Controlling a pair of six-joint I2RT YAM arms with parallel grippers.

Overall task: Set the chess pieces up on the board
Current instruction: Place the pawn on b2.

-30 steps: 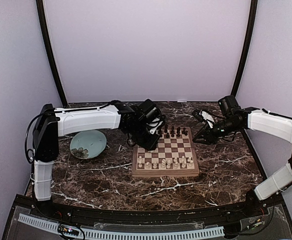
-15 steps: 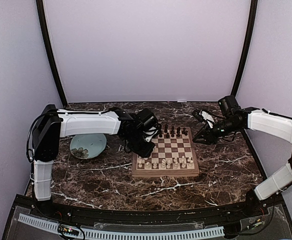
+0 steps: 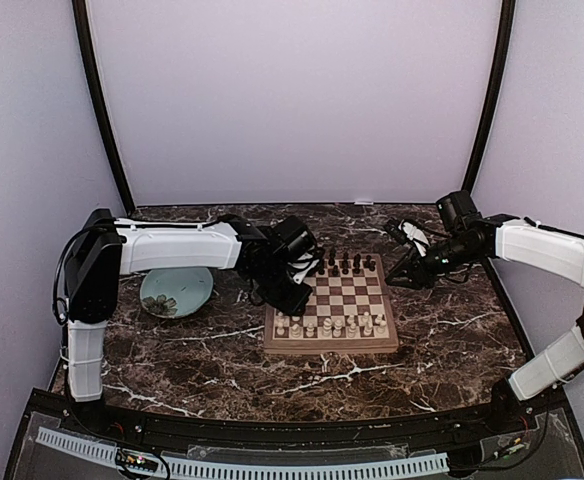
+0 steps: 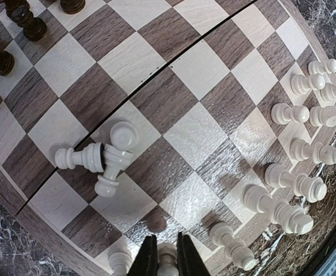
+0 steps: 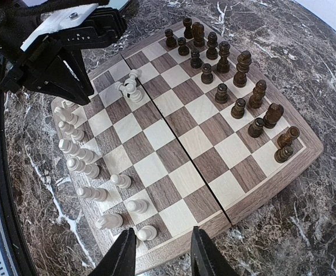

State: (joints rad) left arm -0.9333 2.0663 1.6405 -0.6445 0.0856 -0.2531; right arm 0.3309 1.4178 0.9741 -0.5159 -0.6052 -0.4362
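The board (image 3: 332,347) is judged mostly set: the dark pieces (image 5: 225,69) are ranked along its far edge and most cream pieces (image 3: 332,325) along its near edge. A few toppled cream pieces (image 4: 102,158) are left lying on middle squares by its left edge. The left jaws are clenched on a cream pawn (image 4: 167,256) over its near-left corner; the right jaws are released, empty, just off its right edge

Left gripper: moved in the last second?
Yes: the left gripper dropped nearer along the left edge of the checkered wooden chessboard, shut on a cream-white chess piece.
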